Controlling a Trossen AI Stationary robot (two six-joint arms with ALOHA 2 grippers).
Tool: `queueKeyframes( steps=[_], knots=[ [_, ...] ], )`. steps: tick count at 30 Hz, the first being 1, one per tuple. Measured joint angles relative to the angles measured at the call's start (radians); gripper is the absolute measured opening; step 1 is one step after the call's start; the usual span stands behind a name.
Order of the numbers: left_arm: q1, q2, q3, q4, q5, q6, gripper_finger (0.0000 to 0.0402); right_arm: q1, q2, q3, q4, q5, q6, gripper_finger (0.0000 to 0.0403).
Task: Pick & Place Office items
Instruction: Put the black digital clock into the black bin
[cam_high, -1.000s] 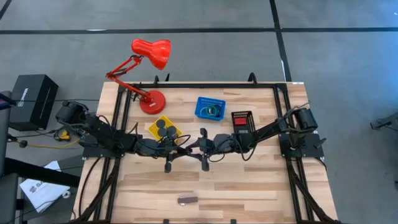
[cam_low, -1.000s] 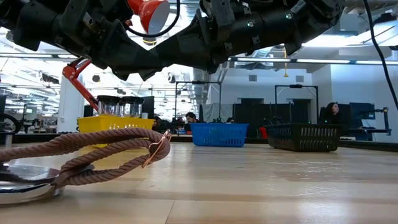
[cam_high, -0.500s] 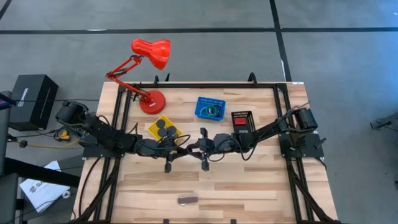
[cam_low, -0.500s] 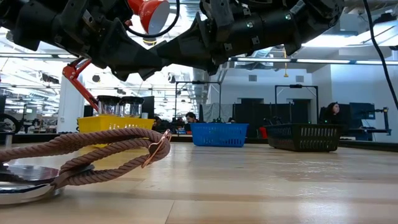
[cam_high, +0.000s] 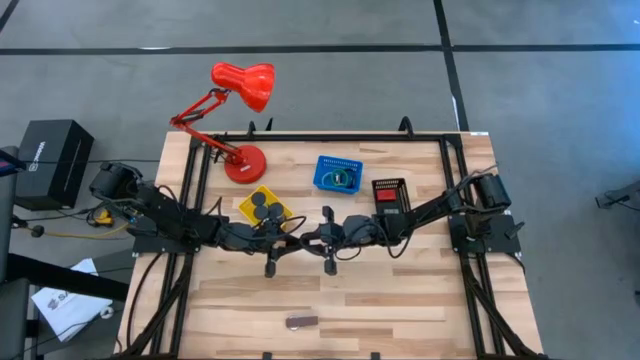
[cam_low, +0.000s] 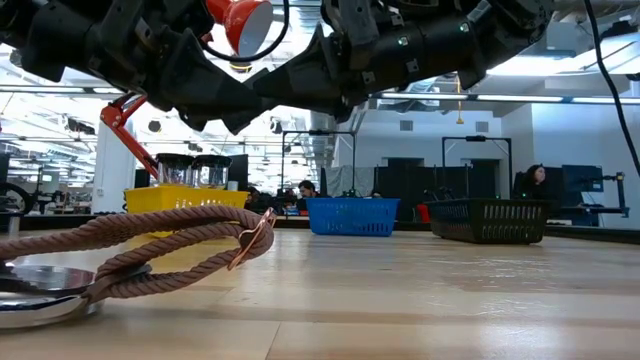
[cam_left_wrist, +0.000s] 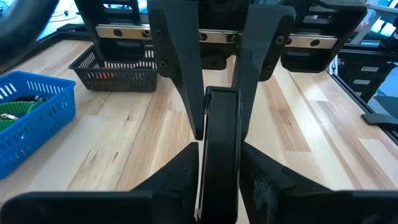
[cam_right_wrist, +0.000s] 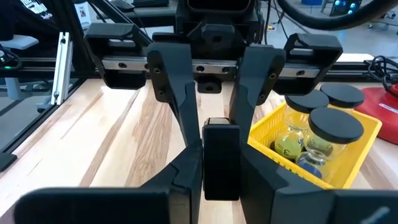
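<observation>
Just beside the yellow basket, the left gripper and the right gripper both squeezed one black block above the table, most likely so one arm could pass it to the other.

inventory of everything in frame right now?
lamp: one, red, table's far left corner
yellow basket: one, beside the lamp base
jars: three, black lids, in yellow basket
blue basket: one, far centre, green piece inside
black basket: one, right of blue, red block inside
rope piece: one, brownish, near edge
people: two, seated in the room behind
black block: one, between both grippers, mid-table
left gripper: at block
right gripper: shut on block
</observation>
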Motion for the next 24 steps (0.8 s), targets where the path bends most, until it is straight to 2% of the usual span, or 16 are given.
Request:
queueKeyframes(
  steps=[9, 18, 24],
  knots=[
    [0.0, 0.001, 0.0, 0.001, -0.012, 0.0, 0.0137, 0.0, 0.0, 0.0, -0.067, 0.0, 0.029, 0.0072],
    [0.0, 0.0, 0.002, 0.0, -0.016, 0.0, 0.016, -0.001, -0.011, -0.002, -0.275, 0.003, 0.068, 0.0072],
    [0.0, 0.0, 0.001, -0.001, -0.016, 0.0, 0.0153, -0.008, -0.126, -0.002, -0.495, 0.008, 0.071, 0.0072]
  ],
)
